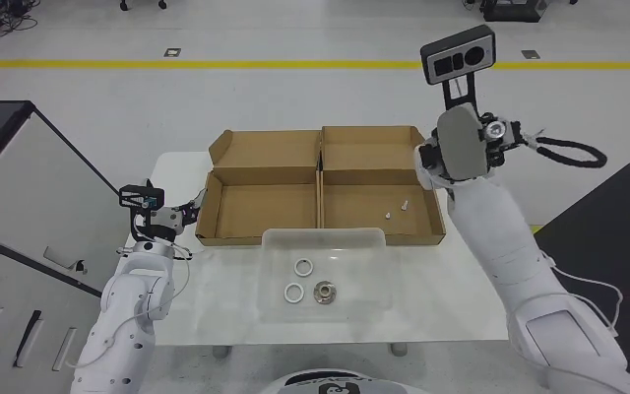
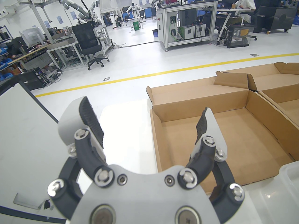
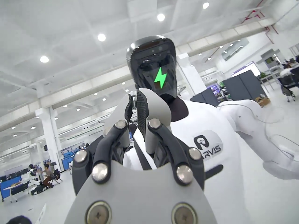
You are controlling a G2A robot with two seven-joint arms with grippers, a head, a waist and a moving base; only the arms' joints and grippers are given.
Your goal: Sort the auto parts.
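Note:
A clear plastic tray (image 1: 322, 232) at the table's front holds two white rings (image 1: 304, 267) (image 1: 293, 292) and a round metal part (image 1: 324, 292). Behind it stand two open cardboard boxes. The left box (image 1: 261, 207) (image 2: 222, 141) is bare; the right box (image 1: 374, 202) holds two small white screws (image 1: 404, 206). My left gripper (image 1: 192, 212) (image 2: 144, 108) hangs open just outside the left box's outer wall. My right gripper (image 1: 499, 129) (image 3: 136, 94) is raised high beyond the right box's far corner, turned upward, shut on a small threaded metal bolt (image 3: 132, 100).
The white table (image 1: 187, 167) has bare room left of the boxes and on both sides of the tray. The tray's corner (image 2: 289, 176) lies close to the left box's front wall. A grey panel (image 1: 49, 158) stands to the table's left.

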